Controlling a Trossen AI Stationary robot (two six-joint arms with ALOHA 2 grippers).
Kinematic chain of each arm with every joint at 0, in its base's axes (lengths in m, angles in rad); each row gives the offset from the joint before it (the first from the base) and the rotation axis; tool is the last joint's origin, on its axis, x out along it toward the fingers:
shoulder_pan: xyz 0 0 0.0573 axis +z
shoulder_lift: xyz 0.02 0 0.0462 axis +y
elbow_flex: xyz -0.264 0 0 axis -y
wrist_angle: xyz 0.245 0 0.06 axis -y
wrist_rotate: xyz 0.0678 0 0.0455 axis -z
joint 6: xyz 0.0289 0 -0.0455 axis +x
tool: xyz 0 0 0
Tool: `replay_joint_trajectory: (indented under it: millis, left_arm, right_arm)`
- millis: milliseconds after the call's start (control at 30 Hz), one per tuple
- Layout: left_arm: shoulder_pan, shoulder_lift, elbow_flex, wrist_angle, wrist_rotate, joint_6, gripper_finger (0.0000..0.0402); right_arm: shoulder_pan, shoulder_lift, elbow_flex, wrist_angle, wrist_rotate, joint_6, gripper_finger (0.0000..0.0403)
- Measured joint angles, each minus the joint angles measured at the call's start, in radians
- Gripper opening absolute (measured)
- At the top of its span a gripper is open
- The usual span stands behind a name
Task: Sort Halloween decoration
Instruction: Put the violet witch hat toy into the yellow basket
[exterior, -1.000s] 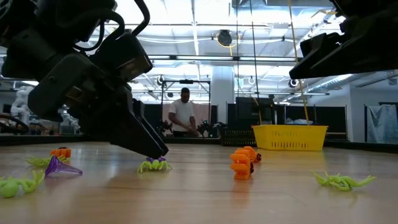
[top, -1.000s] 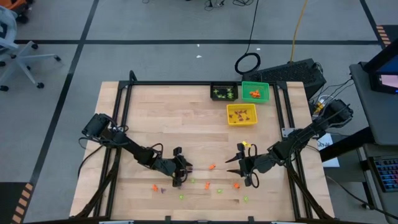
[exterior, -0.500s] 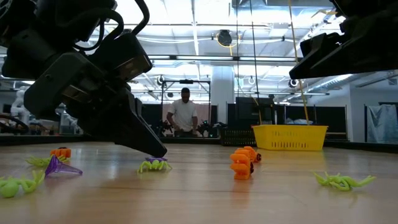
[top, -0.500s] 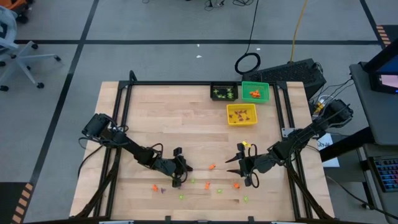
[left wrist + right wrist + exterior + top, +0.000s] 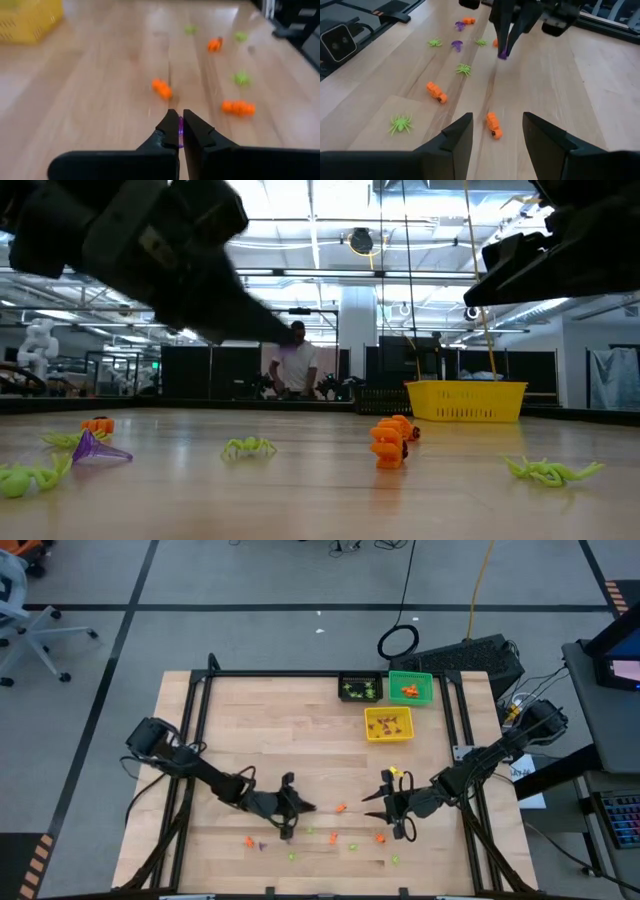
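Note:
Small orange, purple and light-green Halloween trinkets lie scattered on the near half of the wooden table: an orange one (image 5: 341, 808), a green spider (image 5: 248, 446), a purple one (image 5: 92, 448). My left gripper (image 5: 299, 808) hangs above the table left of centre, shut on a purple trinket (image 5: 503, 54). My right gripper (image 5: 372, 806) hovers open to the right of centre. An orange trinket (image 5: 493, 125) lies on the table below and ahead of its fingers. My left gripper pinches the purple trinket (image 5: 180, 131) between its two fingertips; only a thin purple sliver shows in the gap. The fingers come from the table's left, slanting down. The trinket sits at the fingers' free ends (image 5: 506, 45), lifted clear of the table.
Three square bins stand at the far right of the table: black (image 5: 360, 688), green (image 5: 410, 688) and yellow (image 5: 388, 724). A black frame (image 5: 195, 710) runs along the table's edges. A person (image 5: 296, 365) stands in the room beyond the table.
My left gripper has risen from the table top beside the green spider and tipped nearer to level, taking the purple trinket up with it. The spider stays where it was.

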Motion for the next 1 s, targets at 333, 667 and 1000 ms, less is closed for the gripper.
replay_joint_trajectory:
  millis: [333,667,1000]
  left_arm:
    - [0.001,-0.098,0.002,0.147,-0.038,0.157,0.0002]
    - [0.004,-0.173,0.003,0.139,-0.04,0.162,0.0002]
    - [0.003,-0.189,0.003,0.139,-0.035,0.208,0.0002]
  right_arm:
    - [-0.011,0.0,0.0,0.014,0.0,0.007,0.0157]
    - [-0.011,0.0,0.0,0.031,0.0,0.007,0.0157]
    - [-0.011,0.0,0.0,0.032,0.0,0.005,0.0157]
